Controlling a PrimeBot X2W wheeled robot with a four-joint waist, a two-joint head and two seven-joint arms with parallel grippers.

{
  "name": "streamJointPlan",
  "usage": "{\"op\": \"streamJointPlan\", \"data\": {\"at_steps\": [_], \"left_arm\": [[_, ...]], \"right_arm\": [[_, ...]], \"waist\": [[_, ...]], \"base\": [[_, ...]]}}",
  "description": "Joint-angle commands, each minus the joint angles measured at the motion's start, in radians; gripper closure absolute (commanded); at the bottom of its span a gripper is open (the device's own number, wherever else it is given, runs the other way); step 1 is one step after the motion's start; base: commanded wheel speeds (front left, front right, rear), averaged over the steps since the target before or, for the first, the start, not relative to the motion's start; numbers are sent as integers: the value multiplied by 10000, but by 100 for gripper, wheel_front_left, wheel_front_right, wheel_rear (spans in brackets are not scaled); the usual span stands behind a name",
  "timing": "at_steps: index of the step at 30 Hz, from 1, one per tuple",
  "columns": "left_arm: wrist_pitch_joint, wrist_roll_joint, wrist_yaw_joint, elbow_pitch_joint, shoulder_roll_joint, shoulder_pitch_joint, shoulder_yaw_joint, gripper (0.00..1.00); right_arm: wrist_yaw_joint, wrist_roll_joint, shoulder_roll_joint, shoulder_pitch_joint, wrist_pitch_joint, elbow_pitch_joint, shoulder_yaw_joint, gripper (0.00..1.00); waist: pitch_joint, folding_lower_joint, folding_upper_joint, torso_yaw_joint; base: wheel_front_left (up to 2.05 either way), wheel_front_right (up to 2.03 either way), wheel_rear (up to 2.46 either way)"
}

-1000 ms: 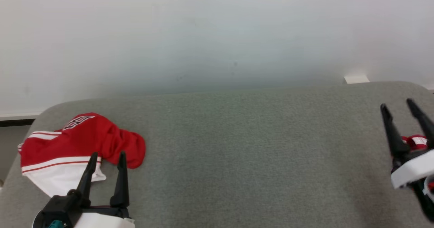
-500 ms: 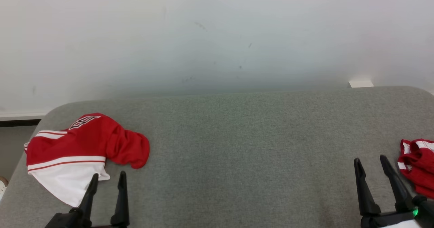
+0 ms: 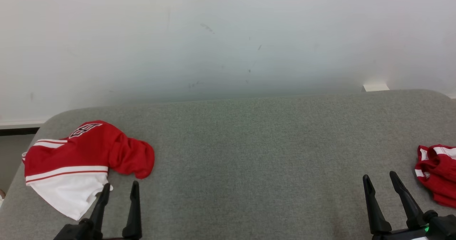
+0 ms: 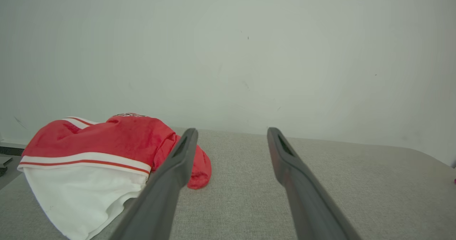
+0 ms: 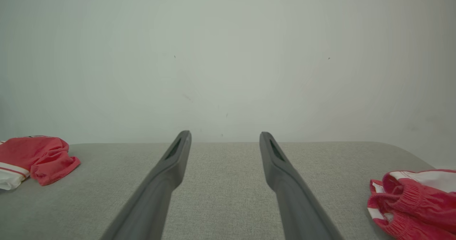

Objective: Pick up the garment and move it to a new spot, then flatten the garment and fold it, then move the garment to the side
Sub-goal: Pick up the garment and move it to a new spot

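It looks like a plain test room or lab. A grey fabric-covered worktop (image 3: 249, 154) with rounded corners stands against a bare, scuffed white wall (image 3: 228, 36), and a dark skirting strip (image 3: 17, 129) runs at nine o'clock.

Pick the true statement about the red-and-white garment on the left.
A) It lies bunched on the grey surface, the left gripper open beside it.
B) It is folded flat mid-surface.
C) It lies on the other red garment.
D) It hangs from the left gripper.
A: the garment lies crumpled on the grey surface, and the left gripper stands open at its near edge, holding nothing.
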Motion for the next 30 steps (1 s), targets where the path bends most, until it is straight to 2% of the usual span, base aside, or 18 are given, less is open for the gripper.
{"op": "streamJointPlan", "data": {"at_steps": [1, 14, 22, 30], "left_arm": [[0, -36, 34, 34, 25, 20, 7, 0], [1, 99, -18, 100, 28, -145, 230, 0], [-1, 178, 3, 276, 29, -253, 469, 0], [1, 264, 24, 526, 26, -368, 669, 0]], "right_arm": [[-22, 28, -42, -32, 12, 45, -35, 0], [-22, 168, -39, -139, 12, 129, 328, 0], [-22, 273, -48, -220, 13, 179, 514, 0], [-22, 426, -32, -320, 12, 188, 832, 0]], "waist": [[4, 0, 0, 19], [32, 0, 0, 516], [71, 0, 0, 1436], [171, 0, 0, 2748]], "base": [[0, 0, 0], [0, 0, 0], [0, 0, 0], [0, 0, 0]]}}
